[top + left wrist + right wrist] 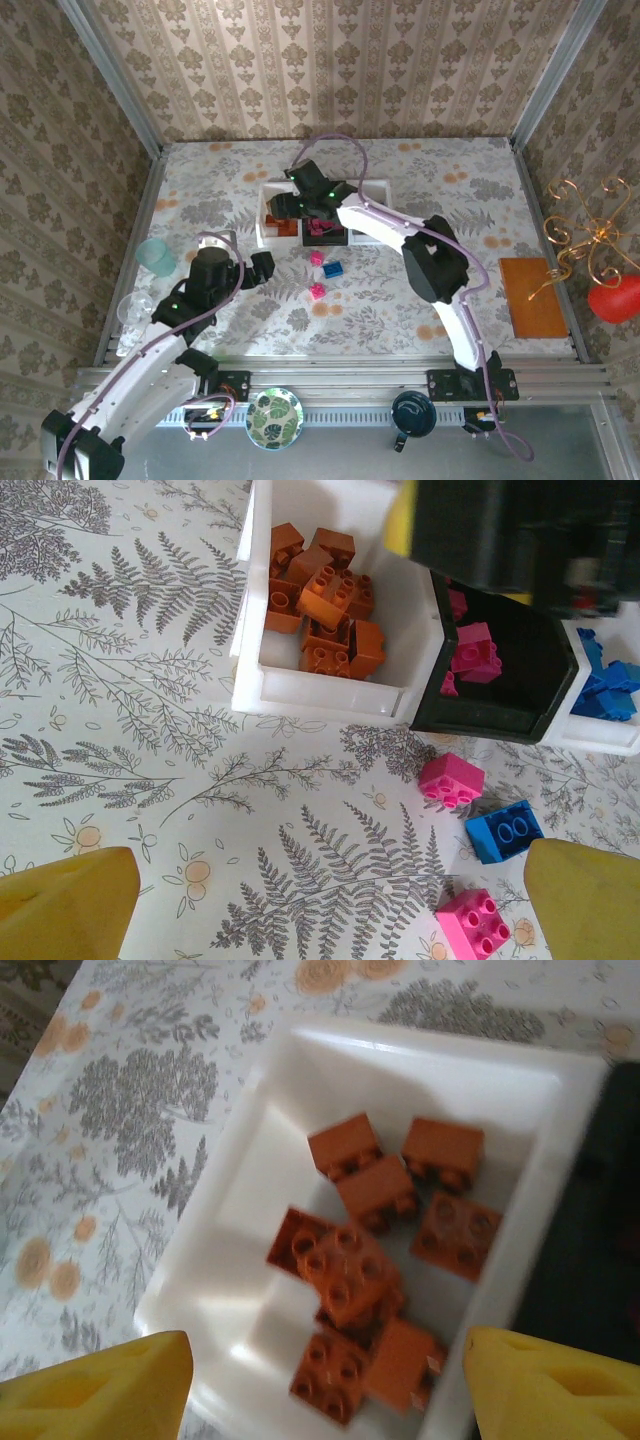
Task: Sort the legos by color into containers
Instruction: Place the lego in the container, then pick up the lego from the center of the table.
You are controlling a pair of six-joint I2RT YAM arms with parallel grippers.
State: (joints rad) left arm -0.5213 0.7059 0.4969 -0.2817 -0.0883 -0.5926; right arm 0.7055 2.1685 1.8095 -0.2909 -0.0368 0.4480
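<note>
The containers stand in a row: a white tray [262,232] holding several orange-brown legos [375,1190], a black middle tray [490,720] with pink legos [475,650], and a white tray [600,742] with blue legos [605,685]. My right gripper [325,1385] hangs open over the orange tray [250,1200], nothing between its yellow fingers [100,1385]. Three loose legos lie on the cloth in front of the trays: a pink one [451,780], a blue one [503,831] and another pink one [477,923]. My left gripper [325,910] is wide open, just left of them, above the cloth.
A pale teal cup [156,256] and a clear glass [133,310] stand at the left edge, beside my left arm. A brown board [533,297] lies at the right edge. A patterned plate [274,417] and a dark cup [412,413] sit on the near rail. Papered walls enclose the table.
</note>
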